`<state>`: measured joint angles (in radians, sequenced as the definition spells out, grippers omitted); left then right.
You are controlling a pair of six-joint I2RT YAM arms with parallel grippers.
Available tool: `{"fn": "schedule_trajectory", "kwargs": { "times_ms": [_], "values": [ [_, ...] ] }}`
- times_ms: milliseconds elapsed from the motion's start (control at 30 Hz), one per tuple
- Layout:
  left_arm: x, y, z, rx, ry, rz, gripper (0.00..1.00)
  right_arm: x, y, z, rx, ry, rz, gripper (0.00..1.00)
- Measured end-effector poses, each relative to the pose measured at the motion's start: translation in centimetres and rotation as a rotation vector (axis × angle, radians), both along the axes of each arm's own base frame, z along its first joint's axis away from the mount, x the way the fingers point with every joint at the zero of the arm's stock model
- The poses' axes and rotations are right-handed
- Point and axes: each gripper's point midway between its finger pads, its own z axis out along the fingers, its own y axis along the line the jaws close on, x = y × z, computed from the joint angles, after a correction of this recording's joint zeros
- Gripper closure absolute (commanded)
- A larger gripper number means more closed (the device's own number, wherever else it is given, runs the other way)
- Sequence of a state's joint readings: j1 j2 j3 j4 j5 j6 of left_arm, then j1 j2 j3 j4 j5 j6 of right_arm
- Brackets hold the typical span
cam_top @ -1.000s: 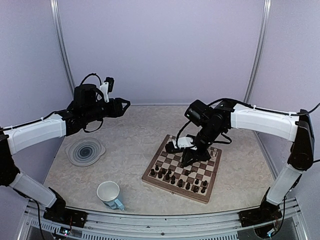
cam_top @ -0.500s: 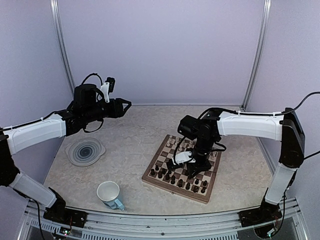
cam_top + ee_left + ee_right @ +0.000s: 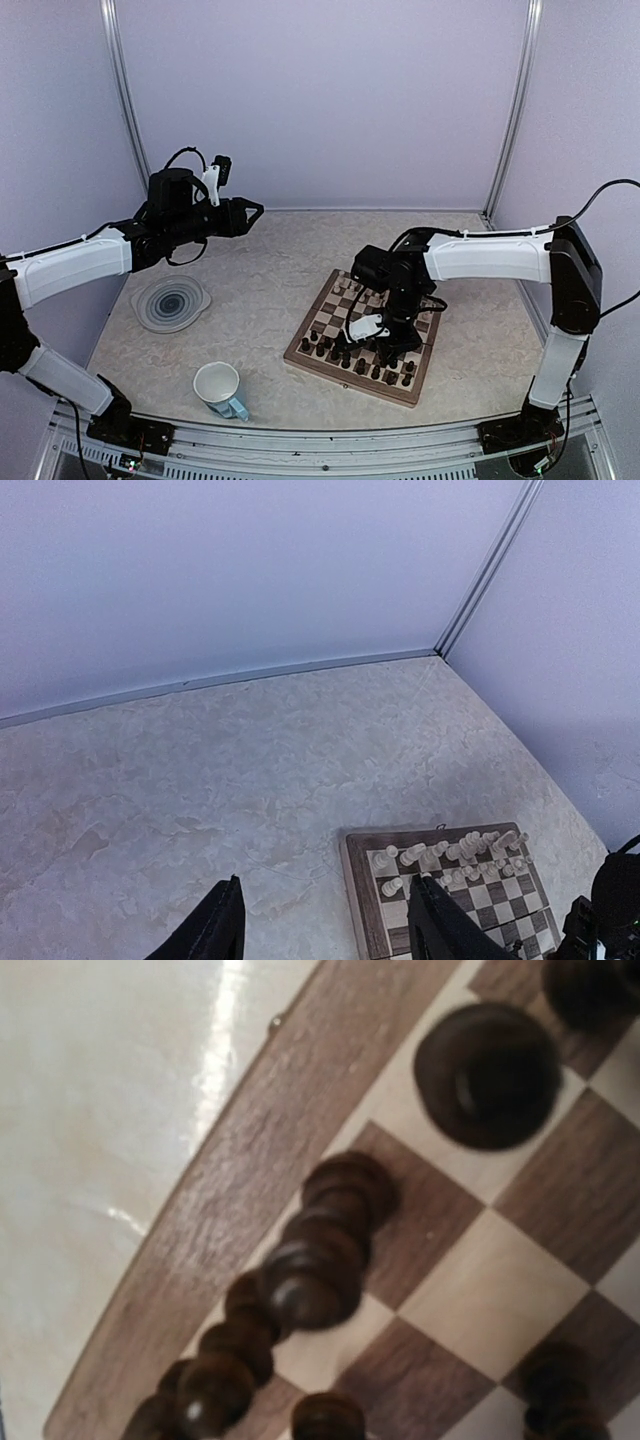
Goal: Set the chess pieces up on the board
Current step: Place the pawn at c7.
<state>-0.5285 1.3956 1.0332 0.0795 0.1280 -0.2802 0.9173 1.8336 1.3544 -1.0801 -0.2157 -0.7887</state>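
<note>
The white-and-black left arm (image 3: 75, 262) hangs raised and stretched forward, left fingers (image 3: 215, 930) parted; the right arm (image 3: 490, 255) bends steeply down, wrist low, right fingers (image 3: 385, 343) pressed together.

Plate (image 3: 171, 302) left of board (image 3: 313, 313) — mug (image 3: 219, 388) btw them, nearer front.

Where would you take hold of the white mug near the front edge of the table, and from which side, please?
Probably the rim of the mug, from straight above: it stands upright, mouth open, so one finger can go inside the wall and one outside. Take the rim's far-left part, away from the pale blue handle jutting near-right.
</note>
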Motion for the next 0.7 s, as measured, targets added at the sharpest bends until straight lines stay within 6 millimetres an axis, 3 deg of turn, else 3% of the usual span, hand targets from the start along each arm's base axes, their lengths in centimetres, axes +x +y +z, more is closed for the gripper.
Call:
{"fn": "schedule_trajectory", "kwargs": {
  "times_ms": [300, 700],
  "values": [
    [-0.2, -0.2, 0.0, -0.006, 0.005, -0.016, 0.44, 0.5, 0.2, -0.8, -0.014, -0.03, -0.007, 0.93],
    [-0.2, -0.5, -0.3, -0.007, 0.014, -0.03, 0.44, 1.0, 0.6, -1.0, -0.007, -0.054, -0.018, 0.81]
  ]
}}
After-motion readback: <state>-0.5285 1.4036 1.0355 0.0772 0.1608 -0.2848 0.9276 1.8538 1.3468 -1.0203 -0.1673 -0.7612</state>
